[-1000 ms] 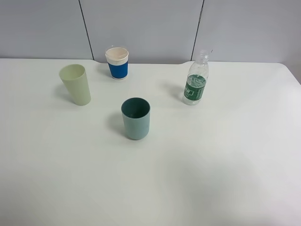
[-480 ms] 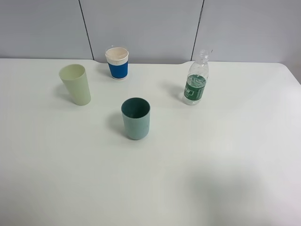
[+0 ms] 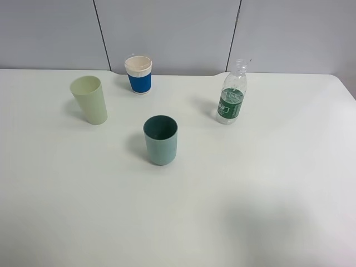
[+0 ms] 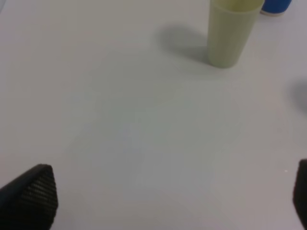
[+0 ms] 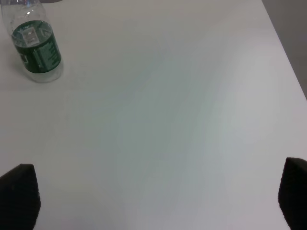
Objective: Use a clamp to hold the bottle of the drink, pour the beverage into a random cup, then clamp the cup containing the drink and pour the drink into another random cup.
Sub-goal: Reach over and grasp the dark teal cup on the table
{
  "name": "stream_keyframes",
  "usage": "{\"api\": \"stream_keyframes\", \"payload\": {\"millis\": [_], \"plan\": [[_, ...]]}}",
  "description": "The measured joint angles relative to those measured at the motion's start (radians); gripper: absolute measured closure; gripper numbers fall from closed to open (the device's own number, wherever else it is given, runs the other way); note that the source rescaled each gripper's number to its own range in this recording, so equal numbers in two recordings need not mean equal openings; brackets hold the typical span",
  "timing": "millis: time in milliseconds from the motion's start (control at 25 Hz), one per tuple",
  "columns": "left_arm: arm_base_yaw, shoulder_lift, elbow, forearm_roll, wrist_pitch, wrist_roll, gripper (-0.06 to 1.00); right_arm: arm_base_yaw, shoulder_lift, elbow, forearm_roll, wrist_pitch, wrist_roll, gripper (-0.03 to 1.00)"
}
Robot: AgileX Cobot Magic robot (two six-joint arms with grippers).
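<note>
The clear bottle (image 3: 231, 97) with a green label stands uncapped at the back right of the white table; the right wrist view also shows the bottle (image 5: 36, 50). Its beverage is too clear to make out. The teal cup (image 3: 161, 139) stands in the middle with a dark, empty-looking inside. The blue-sleeved paper cup (image 3: 138, 74) stands at the back. Neither clamp appears in the high view. My left gripper (image 4: 165, 196) is open over bare table, well short of the cups. My right gripper (image 5: 156, 191) is open too, with the bottle far ahead of it.
A pale yellow-green tumbler (image 3: 89, 100) stands at the back left, and it is the nearest thing ahead of the left gripper as the tumbler (image 4: 230, 31). The table's right edge (image 5: 288, 62) runs close beside the right gripper. A grey panelled wall (image 3: 167, 28) lies behind.
A faint shadow has spread over the near right part of the table in the high view. The bottle and the cups have not moved.
</note>
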Motion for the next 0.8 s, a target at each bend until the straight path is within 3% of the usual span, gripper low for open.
{"api": "stream_keyframes", "payload": {"millis": [800], "plan": [[0.0, 0.0, 0.0, 0.0, 0.0, 0.0, -0.06, 0.0, 0.0, 0.0, 0.0, 0.0, 0.0, -0.03]]}}
